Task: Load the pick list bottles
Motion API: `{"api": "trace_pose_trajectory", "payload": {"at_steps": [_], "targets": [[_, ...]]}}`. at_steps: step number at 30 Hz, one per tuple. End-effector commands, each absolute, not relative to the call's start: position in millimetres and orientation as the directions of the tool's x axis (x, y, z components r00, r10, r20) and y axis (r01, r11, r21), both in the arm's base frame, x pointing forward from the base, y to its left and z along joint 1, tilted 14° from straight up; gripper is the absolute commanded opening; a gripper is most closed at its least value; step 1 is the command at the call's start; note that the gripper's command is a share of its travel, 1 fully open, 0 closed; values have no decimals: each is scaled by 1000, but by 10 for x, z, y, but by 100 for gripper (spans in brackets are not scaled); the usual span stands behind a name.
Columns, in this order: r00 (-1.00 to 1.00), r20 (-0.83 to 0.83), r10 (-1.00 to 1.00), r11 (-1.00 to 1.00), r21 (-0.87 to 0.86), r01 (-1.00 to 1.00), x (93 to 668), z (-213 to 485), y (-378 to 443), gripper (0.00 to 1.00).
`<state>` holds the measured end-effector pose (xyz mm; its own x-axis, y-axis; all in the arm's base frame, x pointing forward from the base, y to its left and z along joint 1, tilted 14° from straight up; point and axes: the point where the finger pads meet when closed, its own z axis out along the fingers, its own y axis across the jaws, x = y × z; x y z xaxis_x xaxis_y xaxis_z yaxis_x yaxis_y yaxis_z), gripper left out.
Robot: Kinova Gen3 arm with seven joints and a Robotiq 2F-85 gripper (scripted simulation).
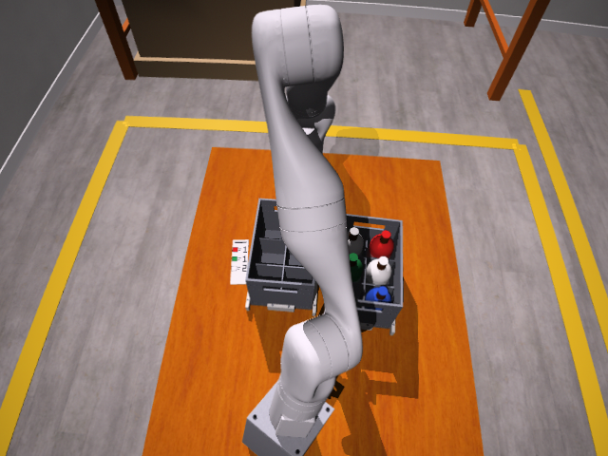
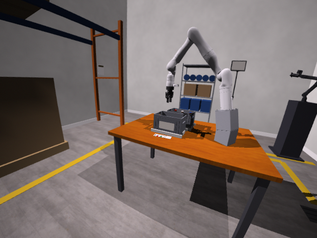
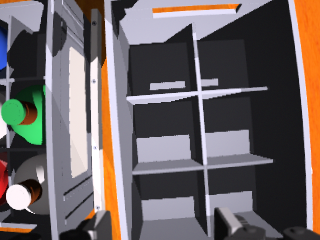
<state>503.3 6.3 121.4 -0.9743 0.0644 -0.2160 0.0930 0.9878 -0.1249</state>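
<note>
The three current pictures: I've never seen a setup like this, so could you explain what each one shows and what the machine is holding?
The machine is a jointed robot arm bolted to a table. Its two-fingered gripper stands open, holding nothing.

The top picture looks down over the arm; the exterior picture shows the whole table from the side; the wrist picture looks past the fingers into the empty crate.

Beside that crate lie a paper pick list and, on its other side, a second crate with red, green, blue and white-capped bottles.
</note>
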Motion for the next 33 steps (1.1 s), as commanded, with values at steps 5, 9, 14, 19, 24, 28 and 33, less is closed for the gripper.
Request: {"api": "trace_pose_trajectory", "payload": {"at_steps": [5,9,14,19,24,28,33], "targets": [[-974,-218,64,988,-123,92,4959,1348,-313,67],[-974,-218,64,988,-123,92,4940,1379,-406,67],[-974,-218,64,988,-123,92,4892,1456,-640,67],[-974,-218,64,988,-123,92,4843,1533,-873,67],[-974,-218,64,988,-124,92,4795,1610,-1106,67],[-974,-218,64,988,-124,92,4776,1640,-1199,67],[-974,-218,64,988,-124,92,4727,1717,-1432,67]]}}
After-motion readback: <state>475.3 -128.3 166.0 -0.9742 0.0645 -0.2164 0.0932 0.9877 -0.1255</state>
